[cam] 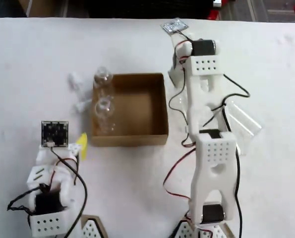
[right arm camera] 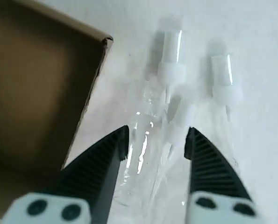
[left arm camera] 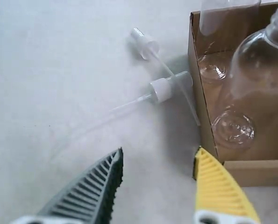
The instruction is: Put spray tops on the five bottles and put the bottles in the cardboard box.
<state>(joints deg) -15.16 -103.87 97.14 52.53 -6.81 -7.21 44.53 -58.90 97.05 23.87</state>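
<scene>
White table (cam: 127,188): my left gripper (left arm camera: 160,156), spread, sits short of two spray tops (left arm camera: 161,89); right gripper (right arm camera: 157,133), spread, over loose spray tops and an uncapped bottle.

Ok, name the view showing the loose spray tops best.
Left wrist view: two spray tops lie close, tubes visible, beside the box. High view shows them as small white blobs. Right wrist view faces three others, by uncapped bottles.

High view: I look straight down from well above on the table (cam: 132,198), with both arms and the whole cardboard box (cam: 130,139) in frame.
Left wrist view: I sit low and close, looking out between the fingers of the left gripper (left arm camera: 160,151) at one outer corner of the box.
Right wrist view: equally near, I look out past the right gripper (right arm camera: 157,129) at the box's opposite side.
Shared: the box appears in all three.
</scene>
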